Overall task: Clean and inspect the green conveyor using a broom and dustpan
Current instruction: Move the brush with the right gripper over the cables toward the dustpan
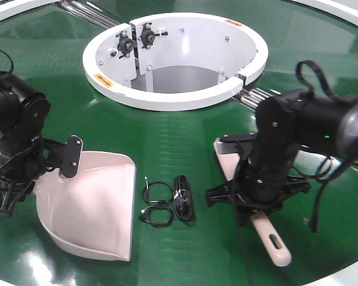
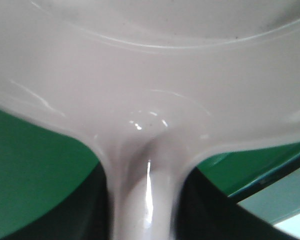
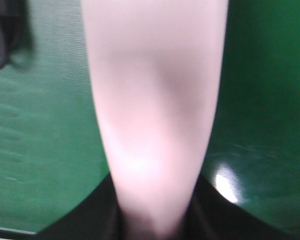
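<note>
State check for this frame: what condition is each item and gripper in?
green conveyor: motion cannot be told.
black cables: coiled, lying loose on the conveyor between the tools.
dustpan: handle gripped, mouth facing the cables.
broom: handle gripped, slotted end toward the camera, bristles hidden.
left gripper: shut on the dustpan.
right gripper: shut on the broom.

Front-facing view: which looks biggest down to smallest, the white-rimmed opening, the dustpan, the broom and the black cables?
1. white-rimmed opening
2. dustpan
3. broom and black cables: unsure, since the right arm hides much of the broom.
</note>
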Robot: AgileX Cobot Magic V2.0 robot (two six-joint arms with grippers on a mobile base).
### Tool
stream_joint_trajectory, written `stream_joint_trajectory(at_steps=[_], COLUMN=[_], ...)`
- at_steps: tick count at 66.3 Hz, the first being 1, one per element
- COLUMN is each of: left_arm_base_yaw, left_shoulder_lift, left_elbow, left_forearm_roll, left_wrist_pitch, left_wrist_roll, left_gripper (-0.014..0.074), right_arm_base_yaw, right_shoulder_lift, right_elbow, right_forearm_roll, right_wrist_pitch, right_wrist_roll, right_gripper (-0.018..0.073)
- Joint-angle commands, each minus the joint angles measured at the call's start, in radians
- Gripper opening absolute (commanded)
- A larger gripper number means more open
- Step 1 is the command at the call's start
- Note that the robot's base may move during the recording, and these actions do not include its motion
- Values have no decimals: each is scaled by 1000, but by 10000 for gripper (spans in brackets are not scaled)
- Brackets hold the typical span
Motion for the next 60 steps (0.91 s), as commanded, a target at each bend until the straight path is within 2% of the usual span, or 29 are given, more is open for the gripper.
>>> stream_joint_trajectory(at_steps=[1, 21, 33, 60], left_arm_base_yaw=[-5, -5, -5, -5], left_shoulder_lift=[-40, -40, -40, -40], left_elbow=[-25, -25, -25, -25], left_forearm_roll=[26, 26, 26, 26], left_wrist_pitch=[28, 28, 28, 28], left_wrist_roll=[-19, -19, -19, -19], left_gripper=[-6, -6, -6, -6], right_arm_base_yaw=[38, 87, 145, 277], right_shoulder_lift=[3, 126, 162, 282], right_elbow=[-73, -189, -240, -392], right_forearm_roll=[-9, -19, -21, 127], right_wrist_pitch=[31, 142, 141, 141], right_wrist_roll=[1, 34, 41, 55], right_gripper=[-4, -4, -4, -4])
